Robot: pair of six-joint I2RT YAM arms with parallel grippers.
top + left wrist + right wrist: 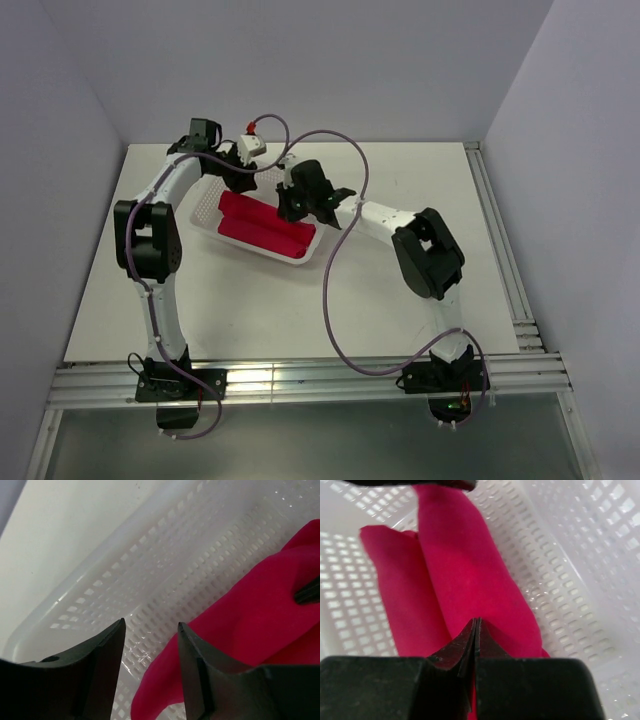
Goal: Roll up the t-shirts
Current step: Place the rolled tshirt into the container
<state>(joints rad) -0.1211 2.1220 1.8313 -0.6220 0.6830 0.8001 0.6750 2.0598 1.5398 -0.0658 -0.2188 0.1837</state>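
Two red t-shirts lie rolled side by side in the white basket (207,212), one (243,212) at the back and one (287,241) at the front. My left gripper (237,181) hangs over the basket's far left end. It is open (151,623), and the end of a red roll (250,610) shows below and between its fingers without being pinched. My right gripper (298,212) is over the rolls. Its tips (476,621) are shut together just above the longer roll (470,570), with the other roll (400,590) in front of it. No cloth shows between its tips.
The basket's lattice walls (165,555) (560,555) rise close around both grippers. A purple cable (330,300) loops over the table to the right of the basket. White walls enclose the table on the left, back and right.
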